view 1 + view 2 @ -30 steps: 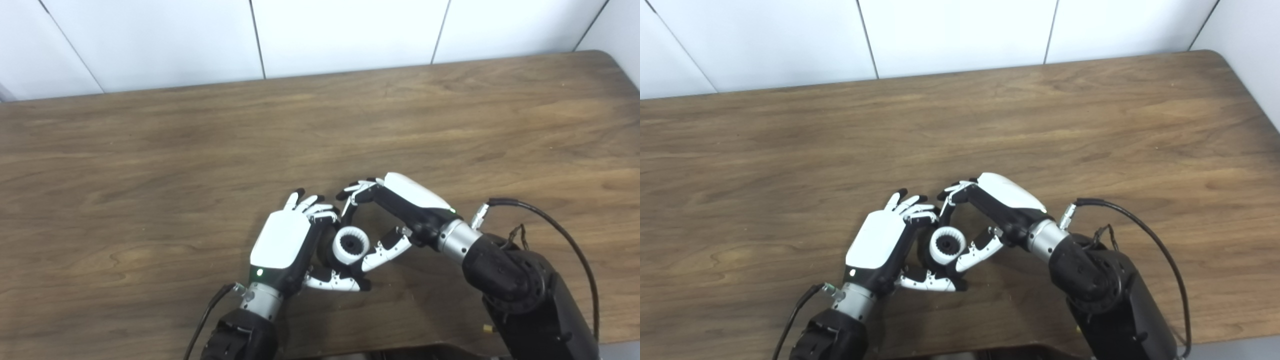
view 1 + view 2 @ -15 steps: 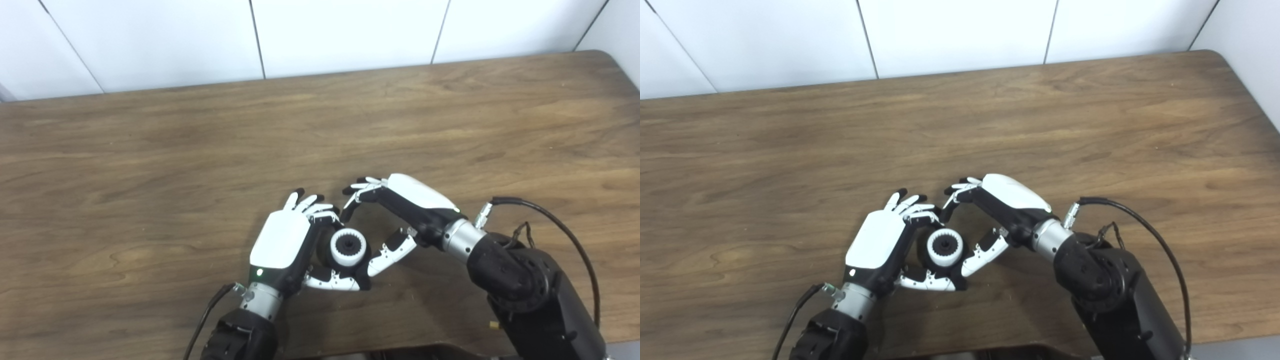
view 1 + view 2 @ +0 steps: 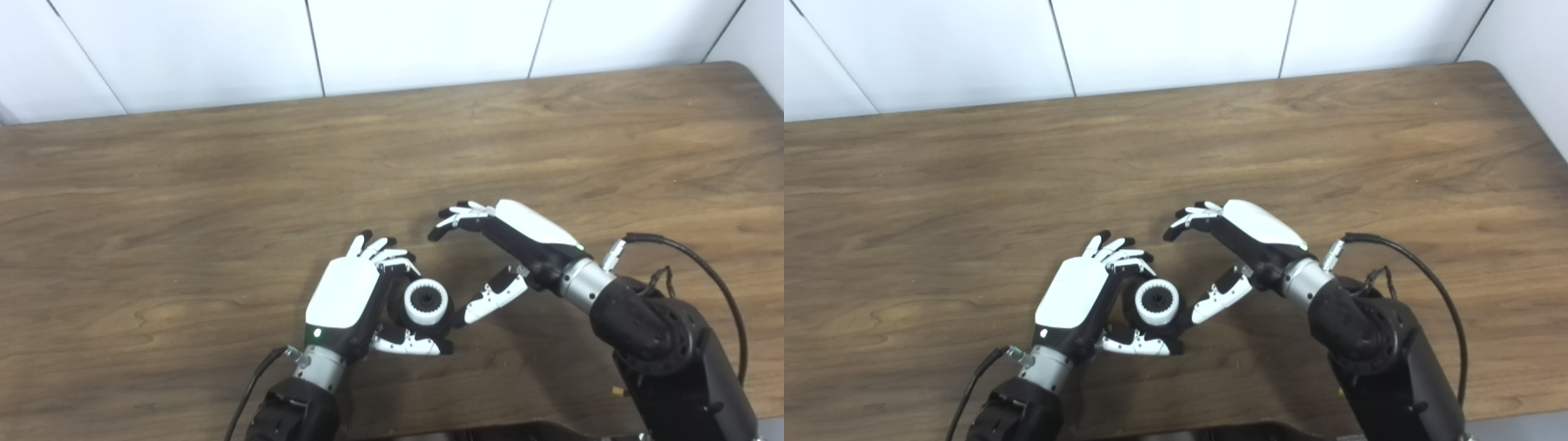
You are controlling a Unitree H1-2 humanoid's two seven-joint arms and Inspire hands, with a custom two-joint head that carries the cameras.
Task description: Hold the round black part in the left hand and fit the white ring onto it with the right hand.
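The left hand [image 3: 346, 294] grips the round black part [image 3: 401, 313] near the table's [image 3: 184, 214] 6 o'clock edge. The ribbed white ring [image 3: 425, 301] sits on it, dark hole up. At its 2 o'clock, the right hand [image 3: 514, 245] is spread wide, empty.

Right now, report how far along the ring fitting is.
Done: the white ring sits on the round black part. In hand: the left hand holds that part just above the table. The right hand is open, off the ring. Left: apparently nothing; full seating can't be judged.
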